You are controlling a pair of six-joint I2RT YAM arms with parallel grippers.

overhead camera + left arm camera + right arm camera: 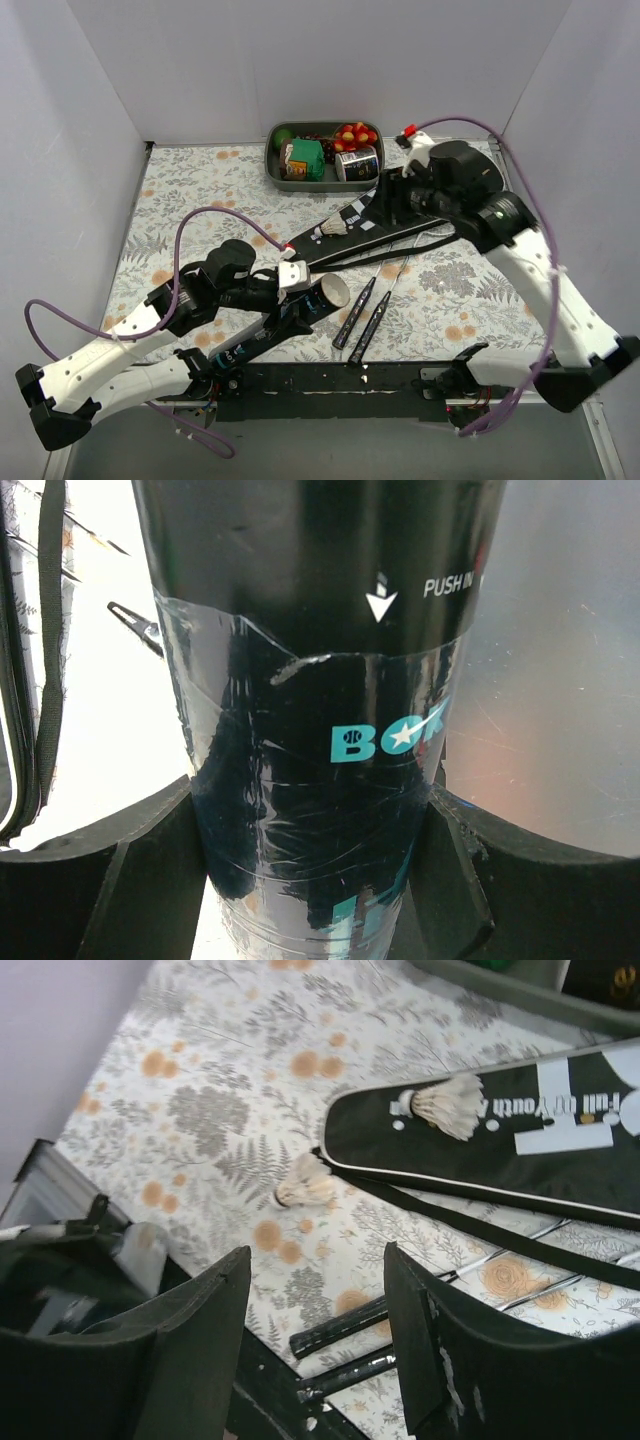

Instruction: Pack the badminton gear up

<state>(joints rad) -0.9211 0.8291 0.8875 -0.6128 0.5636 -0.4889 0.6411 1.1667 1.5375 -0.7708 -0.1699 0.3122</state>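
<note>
At lower centre of the overhead view, the left gripper (315, 855) clamps a glossy black taped tube (325, 296) that may slip toward two black-handled rackets (354, 314); the right gripper (316, 1272) hangs spread over the long black racket-shaped cover (480, 1165).

The black racket cover (400, 212) is lying diagonally with one shuttlecock (450, 1106) resting on it and another shuttlecock (303, 1184) just beside it, two black racket handles (356, 312) are lying side by side nearby, and the left gripper (315, 830) is clamping a black shuttlecock tube (320, 710).
</note>
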